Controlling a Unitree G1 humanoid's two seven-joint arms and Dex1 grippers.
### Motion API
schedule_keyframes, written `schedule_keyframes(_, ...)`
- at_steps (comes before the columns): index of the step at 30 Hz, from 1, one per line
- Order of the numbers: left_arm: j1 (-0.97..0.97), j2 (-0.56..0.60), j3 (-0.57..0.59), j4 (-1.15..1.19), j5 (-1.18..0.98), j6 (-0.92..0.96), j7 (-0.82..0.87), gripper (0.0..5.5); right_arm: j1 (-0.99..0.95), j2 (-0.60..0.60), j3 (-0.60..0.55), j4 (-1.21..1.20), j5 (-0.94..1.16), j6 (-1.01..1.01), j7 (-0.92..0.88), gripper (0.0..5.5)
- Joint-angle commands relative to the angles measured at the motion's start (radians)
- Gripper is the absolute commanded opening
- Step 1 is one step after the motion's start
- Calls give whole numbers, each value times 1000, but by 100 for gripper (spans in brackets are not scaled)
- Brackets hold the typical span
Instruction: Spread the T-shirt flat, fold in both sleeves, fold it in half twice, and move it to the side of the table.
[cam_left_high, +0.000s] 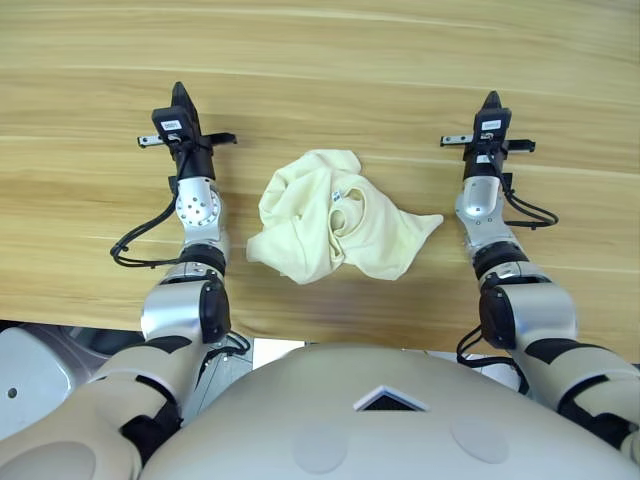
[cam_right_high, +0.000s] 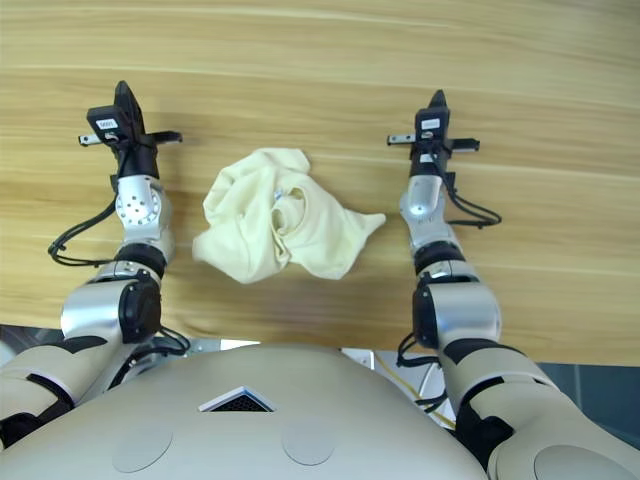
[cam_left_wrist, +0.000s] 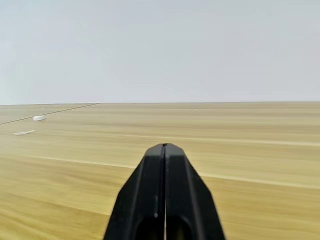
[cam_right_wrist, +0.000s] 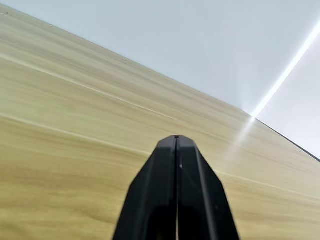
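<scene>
A pale yellow T-shirt (cam_left_high: 335, 217) lies crumpled in a heap on the wooden table (cam_left_high: 330, 60), between my two arms. My left gripper (cam_left_high: 181, 98) rests over the table to the left of the heap, fingers pressed together and holding nothing; its shut tips (cam_left_wrist: 164, 147) point across bare wood. My right gripper (cam_left_high: 491, 101) stands to the right of the shirt, also shut and empty, with its tips (cam_right_wrist: 176, 139) over the table. Neither gripper touches the cloth.
Bare wood stretches beyond both grippers to the far edge. Two small white bits (cam_left_wrist: 38, 118) lie far off on the table in the left wrist view. The table's near edge (cam_left_high: 300, 338) runs just in front of my body.
</scene>
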Motion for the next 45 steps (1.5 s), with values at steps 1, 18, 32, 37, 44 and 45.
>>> schedule_keyframes(1, -13, -4, -4, 7, 0, 21, 7, 1, -17, -9, -4, 4, -2, 5, -1, 2)
schedule_keyframes(18, -17, -4, -2, 17, 6, 29, 16, 1, -24, -11, -3, 14, -3, 9, -3, 2)
schedule_keyframes(32, -23, -20, 20, 24, -43, 49, -56, 1, -33, 18, -56, 19, 85, -7, 118, 2)
schedule_keyframes(37, -24, -22, 16, 26, -46, 53, -70, 1, -30, 18, -56, 18, 85, -8, 126, 2)
schedule_keyframes(44, -27, -24, 18, 33, -51, 61, -79, 1, -29, 19, -53, 18, 81, -10, 124, 2)
schedule_keyframes(45, -26, -23, 18, 32, -50, 61, -77, 1, -30, 19, -52, 18, 79, -9, 122, 2)
